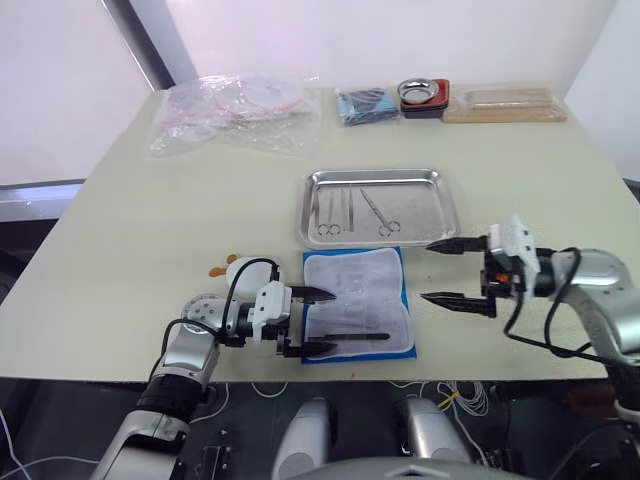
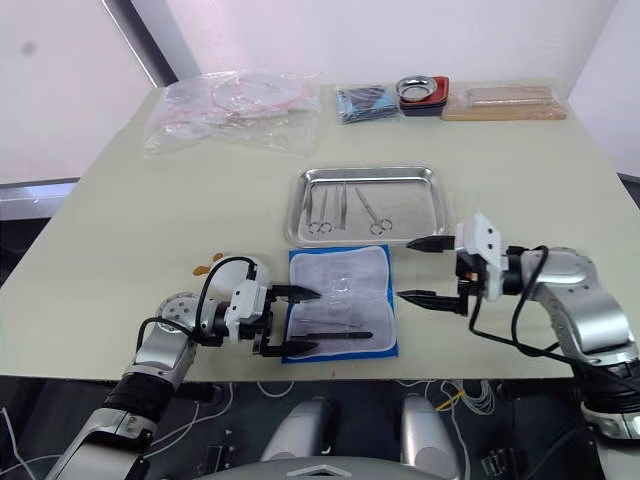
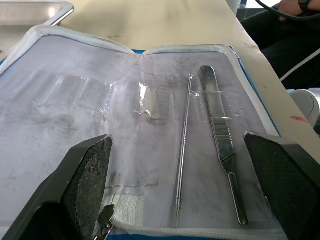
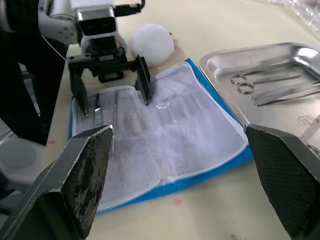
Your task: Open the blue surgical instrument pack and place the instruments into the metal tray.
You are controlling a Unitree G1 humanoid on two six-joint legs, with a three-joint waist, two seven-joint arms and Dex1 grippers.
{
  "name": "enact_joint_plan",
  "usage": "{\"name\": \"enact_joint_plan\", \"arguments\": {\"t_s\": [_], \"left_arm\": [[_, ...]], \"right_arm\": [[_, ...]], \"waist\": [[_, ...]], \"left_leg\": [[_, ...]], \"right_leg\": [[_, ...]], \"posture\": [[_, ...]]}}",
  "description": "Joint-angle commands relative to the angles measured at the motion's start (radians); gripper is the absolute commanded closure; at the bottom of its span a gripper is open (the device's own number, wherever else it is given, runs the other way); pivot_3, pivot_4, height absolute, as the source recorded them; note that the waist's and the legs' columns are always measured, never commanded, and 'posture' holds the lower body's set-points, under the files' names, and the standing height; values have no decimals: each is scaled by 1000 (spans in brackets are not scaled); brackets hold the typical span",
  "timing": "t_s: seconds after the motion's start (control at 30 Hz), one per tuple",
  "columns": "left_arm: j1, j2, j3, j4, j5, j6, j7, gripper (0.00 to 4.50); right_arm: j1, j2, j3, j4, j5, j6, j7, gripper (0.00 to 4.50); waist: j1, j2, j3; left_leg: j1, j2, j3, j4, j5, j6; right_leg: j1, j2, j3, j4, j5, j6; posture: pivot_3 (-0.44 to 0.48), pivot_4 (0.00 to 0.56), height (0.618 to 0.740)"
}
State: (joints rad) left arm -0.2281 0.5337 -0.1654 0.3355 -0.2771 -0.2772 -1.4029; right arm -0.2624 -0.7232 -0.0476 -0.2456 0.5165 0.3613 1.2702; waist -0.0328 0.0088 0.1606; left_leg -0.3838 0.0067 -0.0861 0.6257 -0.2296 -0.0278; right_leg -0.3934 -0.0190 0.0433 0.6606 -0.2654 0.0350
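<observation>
We've got a pale beige surface (image 1: 150,230) against a white wall, and the action sits near its front edge. The left claw (image 1: 313,322) is spread wide, its two black fingers low over the near left end of the blue surgical instrument pack (image 1: 358,303), straddling the two tools left inside without pinching anything. The right claw (image 1: 448,271) is wide open too, holding nothing, hovering just off the pack's right edge near the front right corner of the metal tray (image 1: 378,205). The pack lies unzipped and flat, pale grey-white lining up, a thin blue border showing all around, right in front of the tray and almost touching its near rim. In the left wrist view we can see a thin straight probe (image 3: 183,150) and a flat ridged scalpel-type handle (image 3: 220,137) lying side by side on the lining, between the fingertips, plus some clear empty holding loops. The tray already holds a few instruments (image 1: 350,212): a couple of ring-handled ones and straight pieces on the left, and another scissor-like one lying angled toward the middle. A small white ball (image 4: 153,43) sits just beside the pack's left corner. At the back there are clear plastic bags (image 1: 235,110), a darker blue packet (image 1: 362,103), a little metal bowl in a red holder (image 1: 424,95) and a wooden block (image 1: 505,104).
</observation>
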Motion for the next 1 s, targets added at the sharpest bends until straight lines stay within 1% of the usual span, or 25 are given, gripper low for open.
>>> {"name": "enact_joint_plan", "arguments": {"t_s": [0.03,0.13,0.23,0.33,0.4,0.47,0.57,0.7,0.9,1.0], "left_arm": [[53,-1,-49,87,56,15,-5,0],[51,0,-47,89,52,15,-8,0],[49,5,-47,95,53,11,-16,0],[46,7,-44,101,52,10,-19,0],[48,6,-43,101,50,12,-20,0],[50,4,-45,100,52,13,-20,0],[54,0,-49,95,52,17,-17,0],[51,5,-45,98,50,17,-23,0],[45,14,-45,104,53,17,-29,0],[41,20,-45,96,52,23,-30,0]], "right_arm": [[35,-66,-116,-8,106,-43,120,127],[54,-108,-149,12,149,-40,189,127],[63,-129,-164,29,156,-54,224,127],[62,-124,-147,34,141,-73,220,127],[59,-105,-118,24,115,-86,188,127],[57,-79,-84,4,95,-87,149,127],[58,-35,3,-8,-20,-97,40,127],[56,24,112,-23,-109,-120,-32,127],[-1,104,274,52,-287,-167,-127,127],[-27,134,333,93,-326,-166,-131,127]], "waist": [[1,-1,1],[-2,-1,1],[-3,-1,1],[-3,-1,1],[-3,-1,1],[-3,-1,1],[-3,-1,1],[-3,-1,0],[-5,1,0],[-6,1,-1]], "left_leg": [[0,0,0,0,0,0],[0,0,1,0,0,0],[1,1,1,0,0,0],[1,1,1,0,0,0],[1,1,1,0,0,0],[1,1,1,0,0,0],[1,1,1,-1,0,0],[1,1,1,-1,0,0],[2,1,1,-1,0,0],[2,1,1,-1,0,0]], "right_leg": [[0,0,0,0,1,2],[0,0,0,0,1,2],[0,1,0,0,0,1],[0,1,1,0,0,-1],[0,1,1,0,0,-1],[0,1,1,0,0,1],[0,1,1,0,1,2],[0,1,1,0,1,2],[0,1,1,1,1,3],[0,1,1,1,1,2]], "posture": [[0,150,740],[0,150,740],[0,150,740],[0,150,740],[0,150,740],[0,150,740],[0,150,740],[0,150,740],[0,150,740],[0,150,740]]}}
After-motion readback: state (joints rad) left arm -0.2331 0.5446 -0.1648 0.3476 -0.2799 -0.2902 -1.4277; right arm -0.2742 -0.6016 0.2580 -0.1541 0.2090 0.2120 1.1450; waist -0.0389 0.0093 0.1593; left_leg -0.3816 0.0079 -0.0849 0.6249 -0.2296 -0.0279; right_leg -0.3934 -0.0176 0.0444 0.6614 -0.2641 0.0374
